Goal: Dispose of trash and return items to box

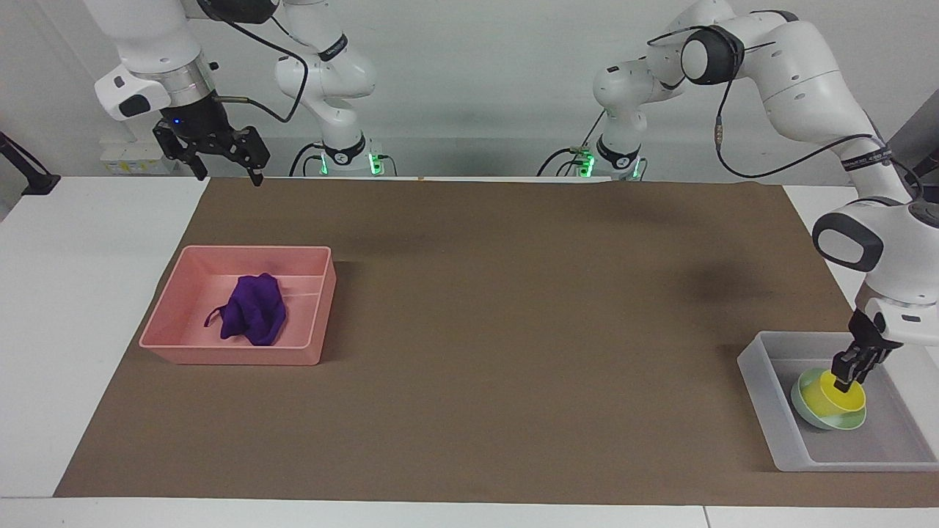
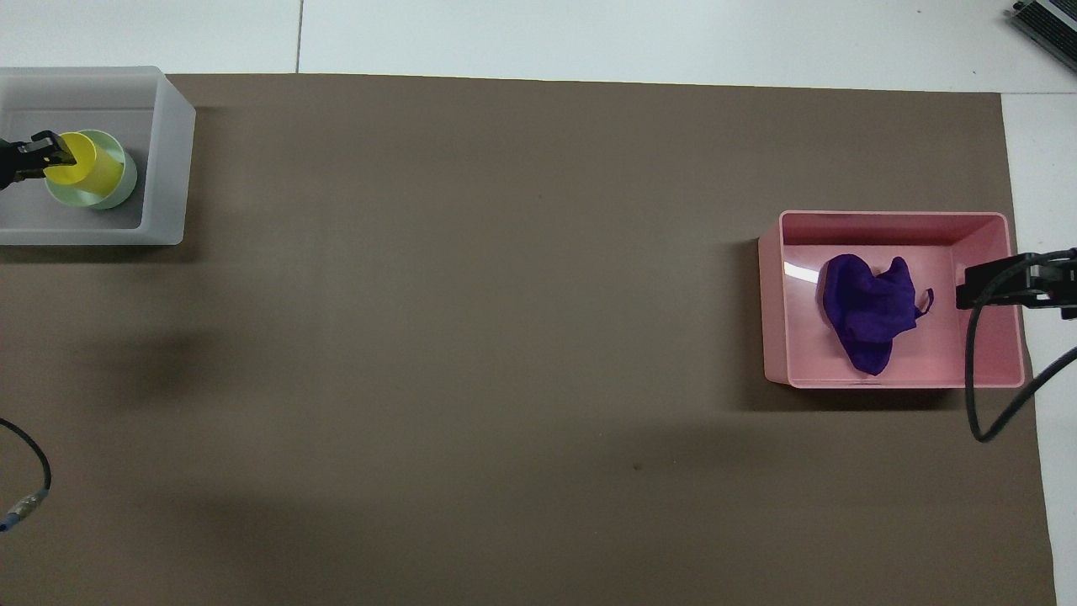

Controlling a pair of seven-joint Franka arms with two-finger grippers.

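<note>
The yellow cup [image 1: 838, 397] sits in the mint-green bowl [image 1: 824, 423], which lies in the translucent box [image 1: 761, 411] at the left arm's end of the table. My left gripper [image 1: 843, 374] is opening at the cup's rim. In the overhead view the left gripper [image 2: 44, 156] lets go of the cup [image 2: 91, 165] over the bowl [image 2: 77, 196] inside the box [image 2: 171, 168]. The purple cloth [image 1: 254, 309] lies in the pink bin [image 1: 235, 356]. My right gripper [image 1: 224, 166] waits open and empty, raised over the table edge by the bin.
The pink bin [image 2: 892, 224] with the cloth [image 2: 871, 307] stands at the right arm's end of the brown mat [image 1: 513, 330]. The right gripper [image 2: 969, 291] overlaps the bin's edge from above. A cable loop [image 2: 976, 396] hangs beside the bin.
</note>
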